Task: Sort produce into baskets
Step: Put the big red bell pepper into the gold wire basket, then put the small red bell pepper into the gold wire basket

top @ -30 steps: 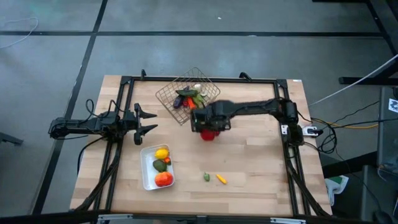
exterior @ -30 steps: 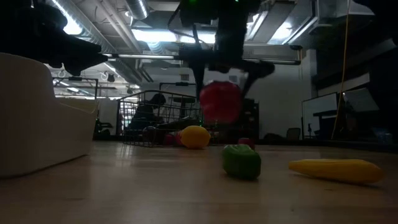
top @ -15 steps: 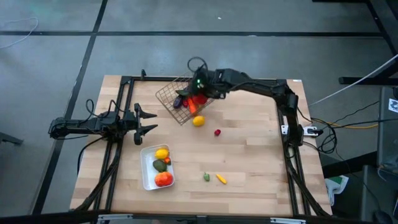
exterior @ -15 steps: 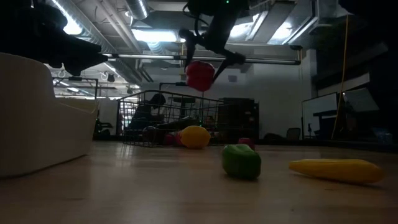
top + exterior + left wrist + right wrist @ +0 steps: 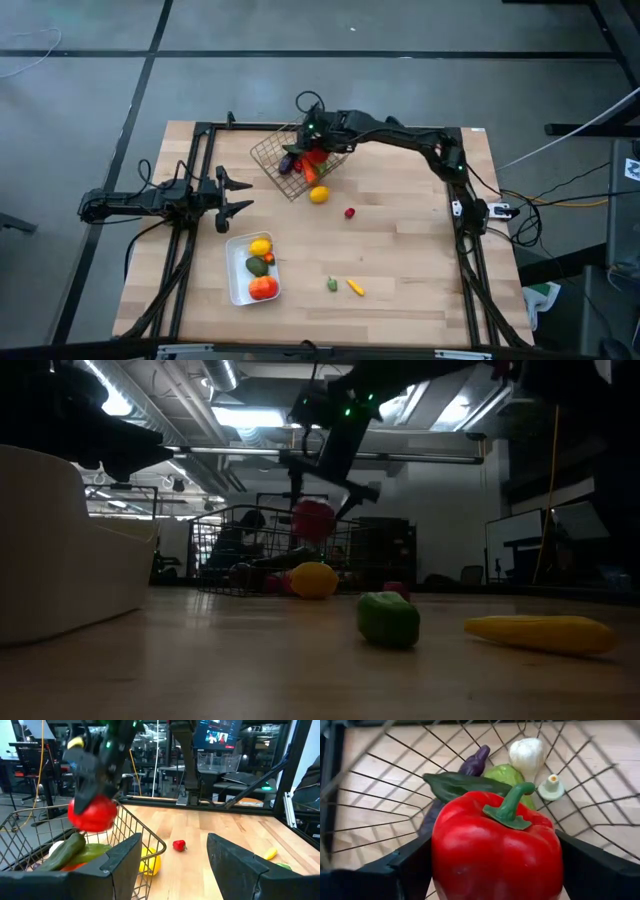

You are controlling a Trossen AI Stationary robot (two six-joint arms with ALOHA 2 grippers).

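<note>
Right claw (image 5: 313, 150), spread wide around the red pepper (image 5: 495, 847), hangs over the wire basket (image 5: 272, 160); next: release it inside.

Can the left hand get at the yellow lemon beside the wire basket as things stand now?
Probably yes. The left hand waits open, and only the near corner of the wire basket lies between it and the yellow lemon; the right hand, holding the red pepper, is over the wire basket.
</note>
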